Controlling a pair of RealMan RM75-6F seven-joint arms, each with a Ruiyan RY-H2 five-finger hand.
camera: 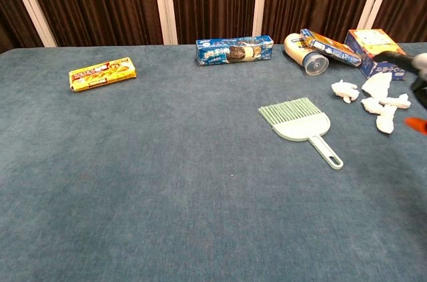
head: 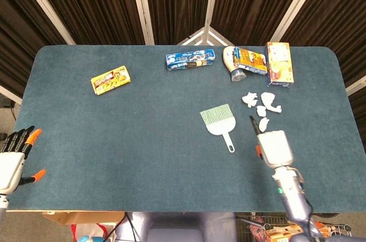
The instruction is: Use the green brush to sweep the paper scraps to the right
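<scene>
Green brush (head: 218, 121) lies flat on the blue surface (head: 143, 139), bristles pointing toward the far edge and handle toward the near right, held by neither hand. Far off to its left, at the near left corner, the left hand (head: 14, 159) hangs beside the surface's edge with its fingers spread and nothing in them. A yellow snack box (head: 111, 79) lies well beyond that hand, toward the far side. Farther right along the far edge sit a blue cookie pack (head: 189, 60), a tipped can (head: 234, 64) and an orange box (head: 279, 64). The paper scraps (head: 261, 106) lie in a loose cluster just right of the bristles. The right hand (head: 273, 147) hovers just near of the scraps and right of the handle, touching neither; its fingers are apart.
</scene>
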